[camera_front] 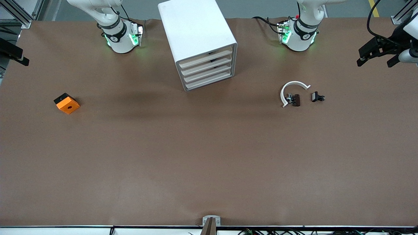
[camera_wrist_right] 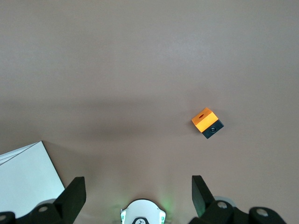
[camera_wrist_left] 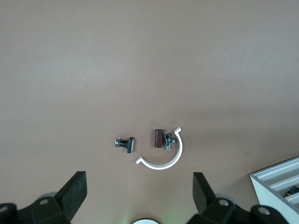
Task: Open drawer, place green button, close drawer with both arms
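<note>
Two-arm workstation at rest, seen from the front and from both wrists. The cabinet [camera_front: 196,29] is a white box standing between the two arm bases. Its front is turned toward the front camera and slightly toward the left arm's end of the table [camera_front: 209,156]. It holds four shallow drawers [camera_front: 206,62] with pale cream fronts, stacked one above another, all flush with the frame (each carries a small dark mark at mid-front). Which of them is the task's drawer cannot be told, and the button cannot be made out in any view.

The left gripper [camera_wrist_left: 139,176] hangs high over the left arm's end of the table, its black fingers [camera_wrist_left: 77,189] spread wide and holding nothing. Beneath it lie a white C-shaped ring [camera_wrist_left: 164,158], a brown clip [camera_wrist_left: 159,138] inside the ring's curve, and a black clip [camera_wrist_left: 127,143] just beside the ring. A corner of the cabinet shows at the edge of this view.

The right gripper [camera_wrist_right: 138,179] hangs over the right arm's end, likewise wide open and holding nothing. An orange block [camera_wrist_right: 206,122] with a dark end lies below it, well apart from the cabinet.

A broad stretch of plain brown surface runs from the cabinet's front to the table edge nearest the front camera.
</note>
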